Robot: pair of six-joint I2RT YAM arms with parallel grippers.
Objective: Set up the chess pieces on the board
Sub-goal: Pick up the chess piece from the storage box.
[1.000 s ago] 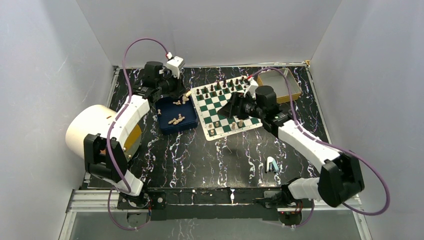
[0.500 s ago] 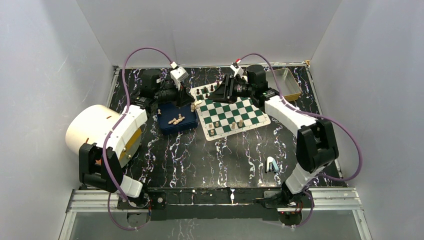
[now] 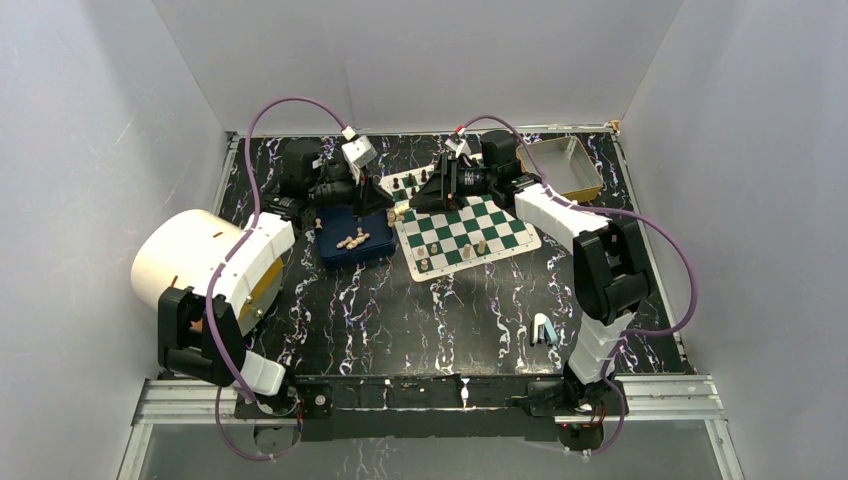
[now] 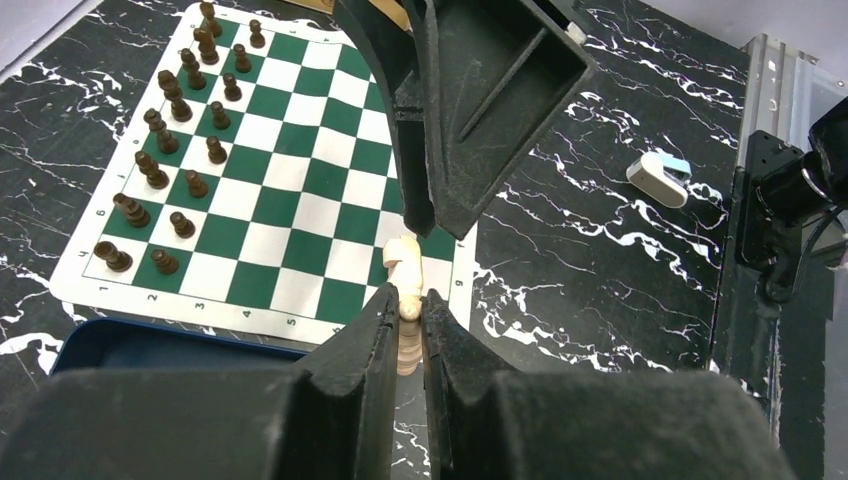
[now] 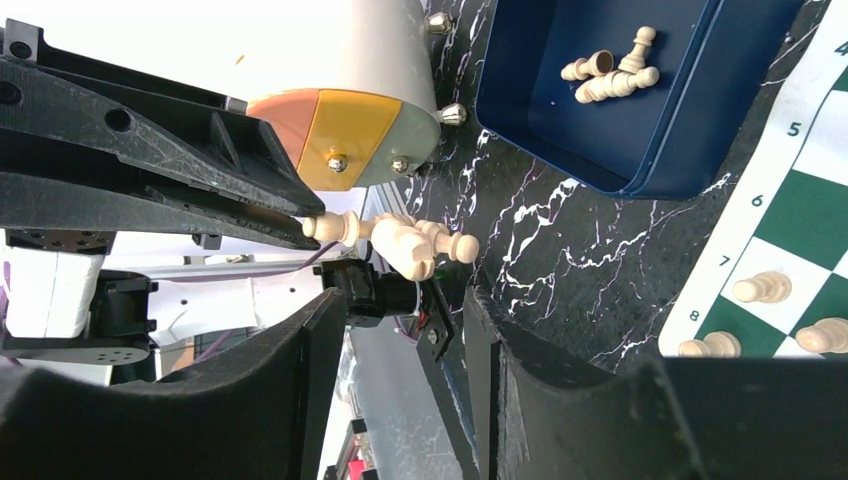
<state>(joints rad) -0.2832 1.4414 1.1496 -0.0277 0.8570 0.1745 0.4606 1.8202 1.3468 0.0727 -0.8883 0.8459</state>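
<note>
My left gripper (image 4: 406, 300) is shut on a cluster of cream chess pieces, held high above the board's left edge (image 3: 404, 232). The right gripper (image 5: 400, 340) faces it with jaws apart and nothing between them. The held pieces sit just beyond its fingertips. The green and white board (image 4: 300, 200) has dark pieces (image 4: 165, 130) along its far rows. A few cream pieces (image 3: 465, 250) stand on its near rows. More cream pieces (image 5: 610, 75) lie in the blue tray (image 5: 640, 140).
The blue tray (image 3: 372, 250) lies left of the board. A yellow-rimmed tin (image 3: 565, 165) stands at the back right. A small white and blue object (image 3: 543, 328) lies on the black marbled table near the right arm's base. The right gripper's fingers (image 4: 470, 110) hang over the board.
The right arm swung a little way over the board to its far-left corner, towards the left gripper, and its jaws narrowed. The left gripper carried the pieces slightly right, from the tray to the board's edge.
</note>
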